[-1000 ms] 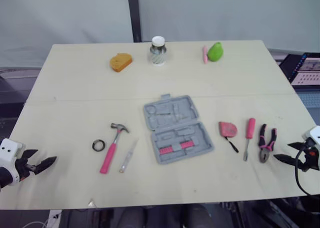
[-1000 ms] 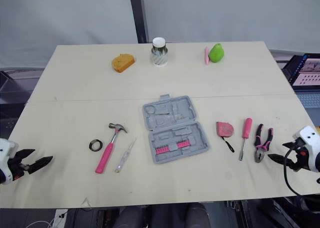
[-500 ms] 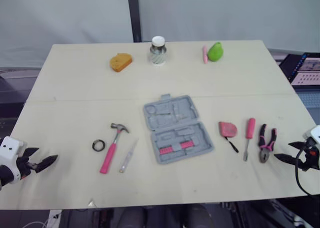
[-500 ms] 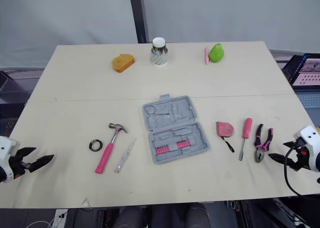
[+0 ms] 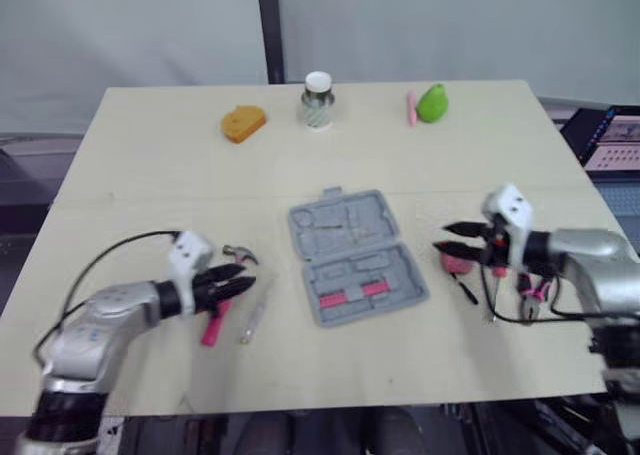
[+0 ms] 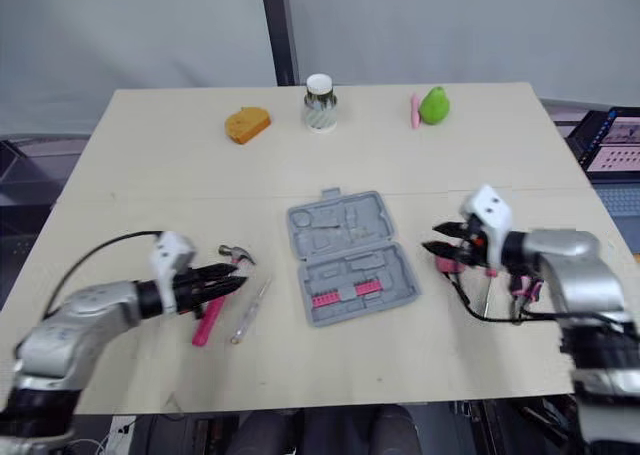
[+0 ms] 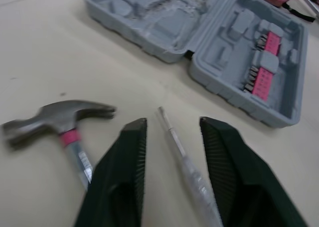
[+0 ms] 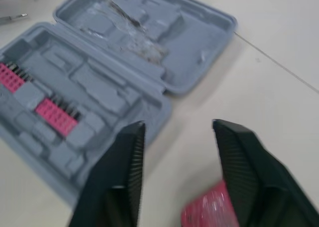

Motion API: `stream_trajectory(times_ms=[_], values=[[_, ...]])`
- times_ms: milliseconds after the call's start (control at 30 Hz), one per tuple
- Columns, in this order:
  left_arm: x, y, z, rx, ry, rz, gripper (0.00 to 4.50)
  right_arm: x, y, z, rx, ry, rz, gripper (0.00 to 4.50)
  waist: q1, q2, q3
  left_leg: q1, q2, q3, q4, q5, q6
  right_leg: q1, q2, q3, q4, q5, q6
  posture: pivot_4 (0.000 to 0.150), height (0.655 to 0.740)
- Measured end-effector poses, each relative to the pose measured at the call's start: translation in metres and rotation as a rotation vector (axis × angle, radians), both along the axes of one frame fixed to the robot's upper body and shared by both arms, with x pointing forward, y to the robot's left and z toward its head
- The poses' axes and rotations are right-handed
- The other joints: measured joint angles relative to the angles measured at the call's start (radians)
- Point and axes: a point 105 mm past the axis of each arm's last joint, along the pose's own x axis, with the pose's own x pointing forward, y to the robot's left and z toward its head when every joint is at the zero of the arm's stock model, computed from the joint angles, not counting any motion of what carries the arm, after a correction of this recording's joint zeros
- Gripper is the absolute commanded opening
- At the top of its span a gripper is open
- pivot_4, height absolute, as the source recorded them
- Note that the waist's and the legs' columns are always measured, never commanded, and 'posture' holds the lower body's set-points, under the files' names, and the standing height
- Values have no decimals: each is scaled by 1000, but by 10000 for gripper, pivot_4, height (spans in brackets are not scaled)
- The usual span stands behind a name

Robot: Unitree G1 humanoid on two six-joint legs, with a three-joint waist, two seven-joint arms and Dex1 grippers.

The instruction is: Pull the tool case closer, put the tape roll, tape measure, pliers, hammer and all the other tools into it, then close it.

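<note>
Barely started. Case (image 5: 355, 255) is lying open mid-bench (image 5: 150, 155), apparently not yet pulled closer, holding nothing but its pink bit strips. Hammer (image 7: 60, 114), thin screwdriver (image 7: 184, 152) and tape measure (image 8: 209, 212) are lying outside it. Left end effector (image 5: 245, 283), fingers apart, is hovering beside the hammer, aiming at the screwdriver. Right end effector (image 5: 442, 238), fingers apart, is hovering over the tape measure, facing the case. Pulling, packing and closing are all remaining.

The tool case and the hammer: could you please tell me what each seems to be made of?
The tool case looks like moulded plastic: uniform matte grey, with shaped recesses in both halves. The hammer seems to have a metal head, dull grey with a soft sheen; its pink handle is probably plastic or rubber.
</note>
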Motion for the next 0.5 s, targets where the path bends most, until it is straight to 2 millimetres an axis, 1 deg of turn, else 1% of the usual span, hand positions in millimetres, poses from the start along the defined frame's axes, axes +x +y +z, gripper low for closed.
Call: stream_trajectory(times_ms=[33, 67, 167, 233, 367, 500], values=[[7, -6, -2, -1, 1, 12, 0, 6, 5, -5, -22, 3, -1, 1666, 1, 0, 0, 0, -1, 0, 0, 0, 0, 0, 0, 0, 0, 0, 0, 1500, 7400], [13, -12, -4, -5, 5, 31, 0, 12, 9, -13, -46, 8, -9, 764, 1, 0, 0, -1, -1, 0, 1, 0, 0, 0, 0, 0, 0, 0, 0, 1500, 7400], [21, -25, -11, 4, 29, 50, 0, 22, 11, -33, -101, 41, -48, 764, -2, -1, 0, -1, -1, -1, 0, 0, 0, 0, 0, 0, 0, 0, 0, 1500, 7400], [25, -28, -16, 11, 48, 70, 0, 27, 9, -41, -127, 51, -71, 764, -5, -1, 0, -1, -1, -1, 0, 0, 0, 0, 0, -1, 0, 0, 0, 1500, 7400], [28, -39, -18, 10, 66, 73, 0, 36, 5, -42, -162, 44, -110, 764, -6, -1, 0, -1, -1, -1, 0, 0, 0, 0, 0, -1, 0, 0, 0, 1500, 7400], [34, -46, -26, -2, 96, 86, 0, 41, 13, -44, -152, 38, -105, 764, -6, -1, 0, -1, -1, -1, 0, 0, 0, 0, 0, -1, 0, 0, 0, 1500, 7400]])
